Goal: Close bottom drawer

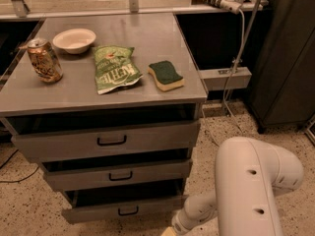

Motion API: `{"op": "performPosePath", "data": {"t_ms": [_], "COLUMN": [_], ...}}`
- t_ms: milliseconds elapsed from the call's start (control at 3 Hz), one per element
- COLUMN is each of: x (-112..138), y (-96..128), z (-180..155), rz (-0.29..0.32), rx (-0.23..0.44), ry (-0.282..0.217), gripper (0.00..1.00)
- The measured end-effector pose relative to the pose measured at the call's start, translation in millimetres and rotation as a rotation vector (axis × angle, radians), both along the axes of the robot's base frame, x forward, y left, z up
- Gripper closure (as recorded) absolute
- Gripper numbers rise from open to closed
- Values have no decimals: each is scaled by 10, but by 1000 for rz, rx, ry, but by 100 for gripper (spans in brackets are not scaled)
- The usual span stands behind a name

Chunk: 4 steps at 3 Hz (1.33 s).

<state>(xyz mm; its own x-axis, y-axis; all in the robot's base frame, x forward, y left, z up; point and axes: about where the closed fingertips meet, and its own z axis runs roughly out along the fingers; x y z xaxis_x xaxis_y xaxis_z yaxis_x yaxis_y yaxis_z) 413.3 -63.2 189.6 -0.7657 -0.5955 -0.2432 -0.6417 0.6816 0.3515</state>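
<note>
Cabinet (147,38) of grey metal carries three drawers. On its top stand a soda can (44,60), a white bowl (74,39), a green chip bag (114,69) and a green-and-yellow sponge (166,75), the last two near the front edge but all clear of the work below.

The bottom drawer (123,209) sits lowest, just above the speckled floor, with its small black handle (128,211) near the middle of the panel. A dark gap shows above the front, and the panel stands slightly forward of the middle drawer (118,173). Judgement: it is nearly home but not yet flush.

The gripper (170,230) is at the lower edge of view, just beside the drawer's right front corner, at the end of the white arm (251,186) that reaches in low from the right. It is released, but whether it touches the panel cannot be told. The low approach suits a push on the front rather than a grasp of the handle. Off-centre pressure may skew the drawer on its runners.
</note>
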Motion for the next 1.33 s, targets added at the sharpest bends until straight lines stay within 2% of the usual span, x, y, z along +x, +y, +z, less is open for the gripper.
{"op": "performPosePath", "data": {"t_ms": [333, 667, 1333], "x": [0, 0, 2], "y": [0, 0, 1], "z": [0, 0, 0], "rz": [0, 0, 0], "rx": [0, 0, 0], "ry": [0, 0, 0], "gripper": [0, 19, 66]}}
